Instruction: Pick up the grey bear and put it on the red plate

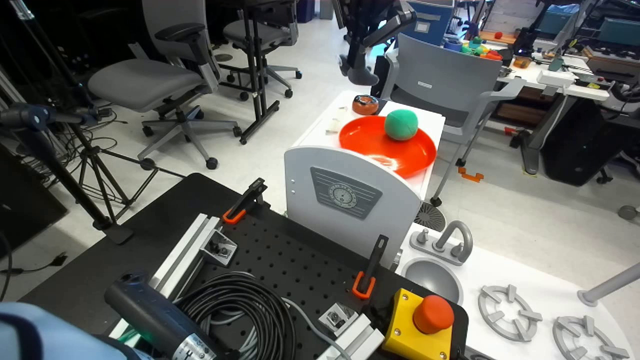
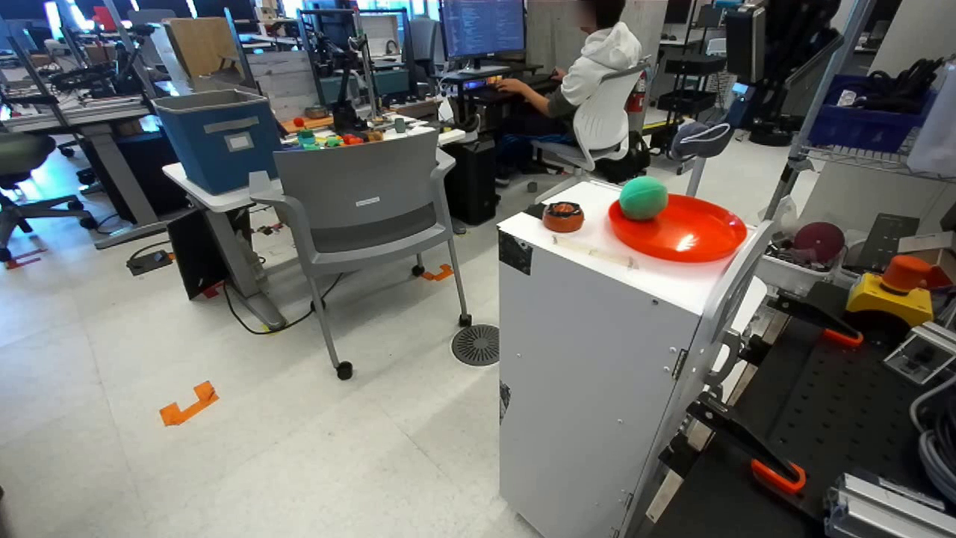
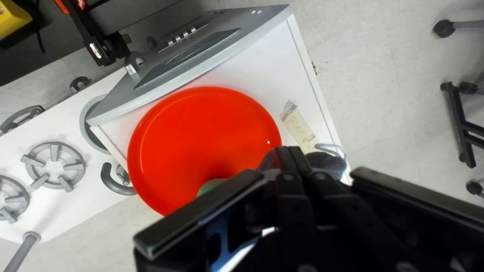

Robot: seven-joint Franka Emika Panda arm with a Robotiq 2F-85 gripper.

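Nearest, in an exterior view: yellow box (image 1: 401, 332) with red knob (image 1: 433, 314), well short of the red plate (image 1: 372, 146). Next, a grey panel (image 1: 345, 226) with a round emblem (image 1: 343, 195), covering part of the plate's near rim. Plate rests on a white cabinet (image 2: 586, 359), green ball (image 1: 401, 125) in the plate toward its far side; wrist view gives only a sliver of the ball past the gripper (image 3: 290, 158). Small reddish-brown round thing (image 1: 365, 105) near the plate's far rim, apart; details unclear. Raised, appearing beyond the plate: gripper, top cut off, clamped on the grey bear (image 1: 362, 76), features too small to make out. Whether the bear overhangs the plate cannot be told.
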